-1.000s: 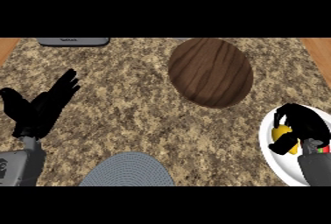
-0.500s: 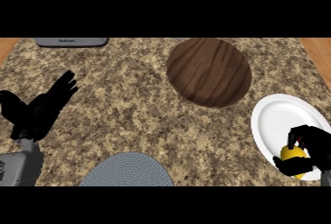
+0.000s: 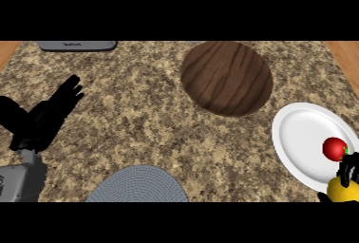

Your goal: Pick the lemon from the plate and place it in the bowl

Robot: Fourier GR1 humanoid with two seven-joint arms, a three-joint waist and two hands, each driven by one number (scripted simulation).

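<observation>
The yellow lemon (image 3: 339, 192) shows at the lower right corner, just off the near rim of the white plate (image 3: 301, 137). My right hand (image 3: 348, 169) is curled over its top, and most of that hand is cut off by the picture's edge. The brown wooden bowl (image 3: 227, 77) stands at the back, left of the plate, with nothing inside it. At the left edge my left hand (image 3: 43, 116) rests open, fingers up.
A small red fruit with a green stem (image 3: 335, 148) lies on the plate near my right hand. A grey round ribbed mat (image 3: 138, 185) sits at the front centre. A grey flat device (image 3: 77, 45) lies at the back left.
My right hand has pulled the lemon down and toward the lower right corner, off the plate's middle. That uncovered the red fruit on the plate. The left hand has not moved.
</observation>
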